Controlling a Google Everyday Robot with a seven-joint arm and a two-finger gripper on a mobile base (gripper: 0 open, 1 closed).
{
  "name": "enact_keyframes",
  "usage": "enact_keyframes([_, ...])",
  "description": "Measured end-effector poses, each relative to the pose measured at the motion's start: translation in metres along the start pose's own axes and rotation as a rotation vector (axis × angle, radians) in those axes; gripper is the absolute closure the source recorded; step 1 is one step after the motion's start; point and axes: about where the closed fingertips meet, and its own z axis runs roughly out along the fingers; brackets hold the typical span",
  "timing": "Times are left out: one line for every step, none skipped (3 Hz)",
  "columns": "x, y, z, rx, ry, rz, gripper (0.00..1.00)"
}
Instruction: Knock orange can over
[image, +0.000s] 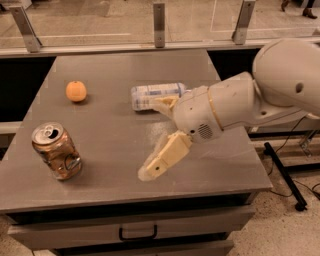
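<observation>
The orange can (56, 151) stands upright near the front left of the grey table (110, 125). It is shiny copper with a silver top and pull tab. My gripper (151, 137) is over the middle of the table, to the right of the can and well apart from it. It is open. One cream finger (162, 156) points down-left toward the front edge. The other finger (164, 102) lies by the bottle. Nothing is held.
A clear plastic bottle (155, 95) with a pale label lies on its side behind the gripper. A small round orange fruit (76, 91) sits at the back left. A drawer with a handle (137, 233) is under the tabletop. Railing posts stand beyond the table.
</observation>
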Motion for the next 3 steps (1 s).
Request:
enact_keyframes([0.0238,-0.0079,0.0446,0.019,-0.083,-0.026,0.0])
enact_keyframes([0.0217,-0.0168,0.0495,0.057,-0.088,-0.059,0.0])
enact_keyframes([0.0209,-0.0155,0.0501,0.053,-0.096,-0.056,0.0])
